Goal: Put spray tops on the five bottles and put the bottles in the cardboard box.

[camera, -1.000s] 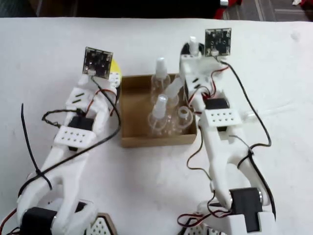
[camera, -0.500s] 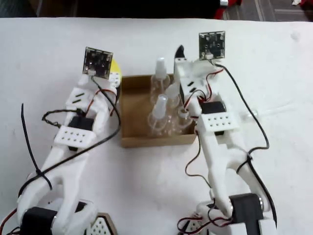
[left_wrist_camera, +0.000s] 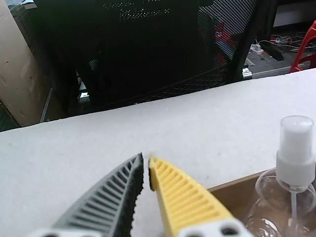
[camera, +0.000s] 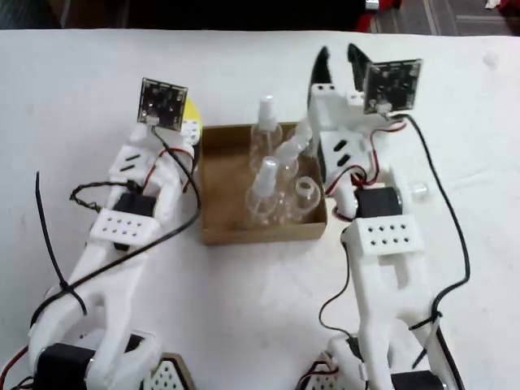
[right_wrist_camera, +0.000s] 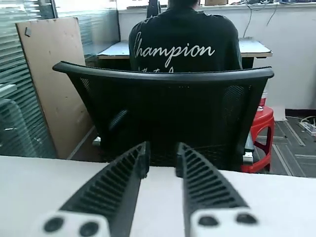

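The cardboard box (camera: pixel 218 187) sits between the two arms, within reach of either. Its bottles (camera: pixel 266 191) stand clustered toward the right wall, most wearing spray tops, though the corner bottle (camera: pixel 305 193) may lack one — hard to tell. The right claw (camera: pixel 337 55) is raised beyond the box, slightly parted and empty. The left claw (left_wrist_camera: pixel 146 159) is all but closed on nothing, low over the surface (camera: pixel 97 73) beside the box.

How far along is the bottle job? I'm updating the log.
Done: four capped bottles are in the cardboard box. In hand: nothing; the right gripper has its fingers open and empty, the left gripper is shut, empty. Left: a fifth bottle there seems to lack a spray top.
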`<action>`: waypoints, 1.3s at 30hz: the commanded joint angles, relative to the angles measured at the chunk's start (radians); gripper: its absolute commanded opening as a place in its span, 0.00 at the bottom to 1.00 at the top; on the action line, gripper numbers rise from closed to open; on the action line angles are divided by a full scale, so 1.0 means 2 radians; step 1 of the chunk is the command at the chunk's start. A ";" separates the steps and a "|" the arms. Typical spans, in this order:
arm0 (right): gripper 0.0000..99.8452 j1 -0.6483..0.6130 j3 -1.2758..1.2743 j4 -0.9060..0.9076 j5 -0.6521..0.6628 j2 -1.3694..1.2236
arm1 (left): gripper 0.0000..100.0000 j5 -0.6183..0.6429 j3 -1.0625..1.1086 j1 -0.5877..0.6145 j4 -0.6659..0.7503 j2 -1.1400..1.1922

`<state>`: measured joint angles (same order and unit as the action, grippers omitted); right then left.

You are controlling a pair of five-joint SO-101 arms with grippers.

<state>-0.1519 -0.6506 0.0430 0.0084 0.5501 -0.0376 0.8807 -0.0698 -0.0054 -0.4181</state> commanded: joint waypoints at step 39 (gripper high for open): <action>0.03 0.210 0.142 0.257 0.200 -0.085 | 0.02 -0.004 -0.002 -0.007 0.009 -0.002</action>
<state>0.2179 -0.4434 0.4419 0.2401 0.3767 -0.0376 0.8807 -0.0698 -0.0054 -0.4181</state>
